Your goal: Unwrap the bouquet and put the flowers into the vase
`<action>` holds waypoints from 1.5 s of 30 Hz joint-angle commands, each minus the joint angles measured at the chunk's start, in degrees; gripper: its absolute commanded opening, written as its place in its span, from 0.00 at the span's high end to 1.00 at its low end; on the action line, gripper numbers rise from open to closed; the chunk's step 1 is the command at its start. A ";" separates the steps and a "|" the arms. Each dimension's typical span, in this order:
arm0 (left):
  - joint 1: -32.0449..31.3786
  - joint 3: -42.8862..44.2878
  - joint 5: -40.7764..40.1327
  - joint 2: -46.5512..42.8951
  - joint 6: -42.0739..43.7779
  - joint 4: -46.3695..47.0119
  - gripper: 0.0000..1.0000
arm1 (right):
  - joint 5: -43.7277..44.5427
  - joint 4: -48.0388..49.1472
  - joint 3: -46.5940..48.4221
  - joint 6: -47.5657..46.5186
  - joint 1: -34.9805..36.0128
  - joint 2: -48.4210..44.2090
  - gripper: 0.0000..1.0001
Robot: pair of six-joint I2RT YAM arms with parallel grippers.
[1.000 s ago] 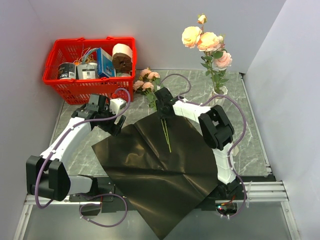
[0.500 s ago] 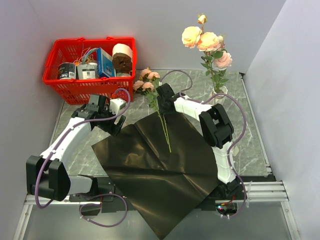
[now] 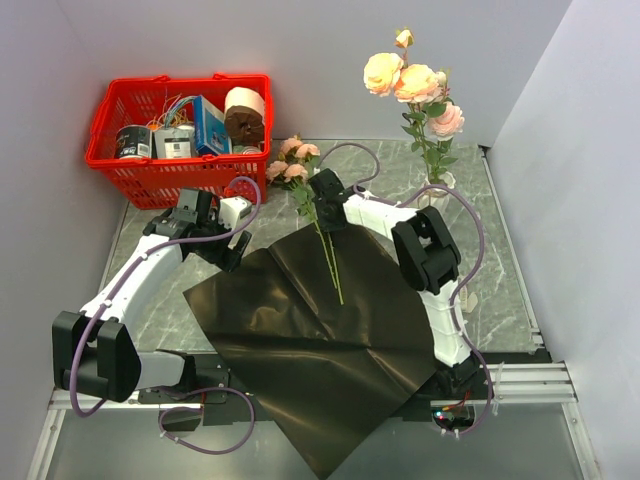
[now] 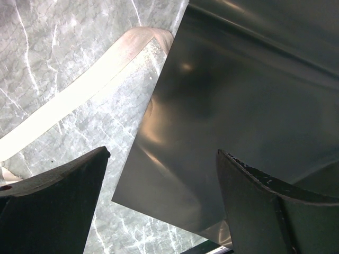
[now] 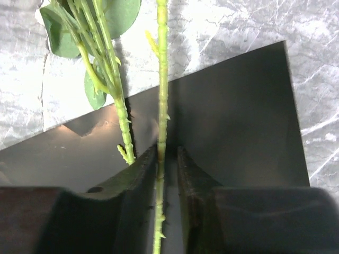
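Right gripper (image 5: 167, 159): jaws narrowly apart, straddling one green flower stem (image 5: 160, 79), not visibly clamped; second stem (image 5: 119, 111) just beside its fingers, dark paper sheet (image 5: 228, 121) beneath. Left gripper (image 4: 161, 159): jaws wide apart, empty, above the sheet edge and cream ribbon (image 4: 79, 95). Vase (image 3: 438, 185), holding roses (image 3: 415, 80), stands well to the right of the right gripper

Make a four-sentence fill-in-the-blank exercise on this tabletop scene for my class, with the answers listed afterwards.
The right gripper straddles one green ____ lying across the dark paper sheet.
The left gripper, jaws wide apart, hangs over the paper's edge and a cream ____.
Several roses stand in the white ____.
The basket holding the toilet-paper roll is ____.
Missing words: stem, ribbon, vase, red.
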 commanded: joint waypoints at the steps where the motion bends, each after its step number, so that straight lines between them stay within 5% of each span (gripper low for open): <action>1: 0.30 0.58 0.16 -1.68 0.23 -0.01 0.11 | 1.31 -1.39 0.44 0.25 1.13 1.27 0.83; 4: 0.30 0.67 -0.02 -1.95 0.15 -0.36 0.11 | 2.28 0.02 -0.62 0.42 1.31 -0.92 1.00; 17: 0.56 0.84 0.86 -4.06 -0.73 -1.15 0.11 | 3.60 10.47 -4.83 -7.04 2.72 -26.05 1.00; 27: 0.65 1.37 1.82 -4.59 -1.70 -1.50 0.10 | 3.51 30.24 -21.62 -25.04 10.18 -46.88 1.00; 32: 0.65 1.81 2.18 -4.06 -1.96 -1.59 0.10 | 5.35 38.06 -22.25 -33.13 12.91 -56.37 1.00; 38: 0.65 2.16 2.18 -3.88 -1.96 -1.59 0.10 | 11.58 48.96 -21.46 -41.74 11.95 -65.43 1.00; 45: 0.65 2.78 1.74 -3.62 -1.53 -1.51 0.10 | 15.64 57.59 -20.58 -45.37 2.47 -68.51 1.00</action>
